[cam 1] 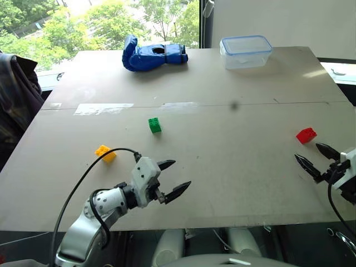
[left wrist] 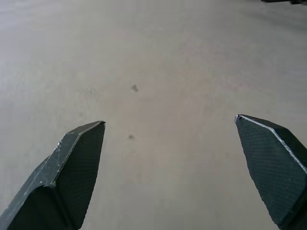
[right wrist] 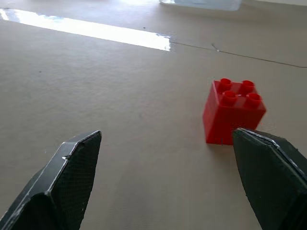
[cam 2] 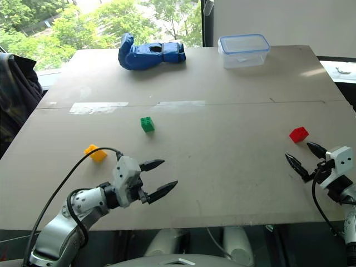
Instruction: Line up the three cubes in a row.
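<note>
Spread apart on the surface (cam 1: 233,167): yellow cube (cam 1: 105,153) at left, green cube (cam 1: 154,125) mid-surface, red cube (cam 1: 306,135) at right | left gripper (cam 1: 171,178) gaping, empty, near yellow cube | right gripper (cam 1: 317,157) gaping, empty, just short of red cube

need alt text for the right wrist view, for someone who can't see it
A red cube, studs up, sits on a bare table, just beyond the tip of one finger of the open right gripper. The other finger stands far apart from it. A strip of glare crosses the table farther back.
</note>
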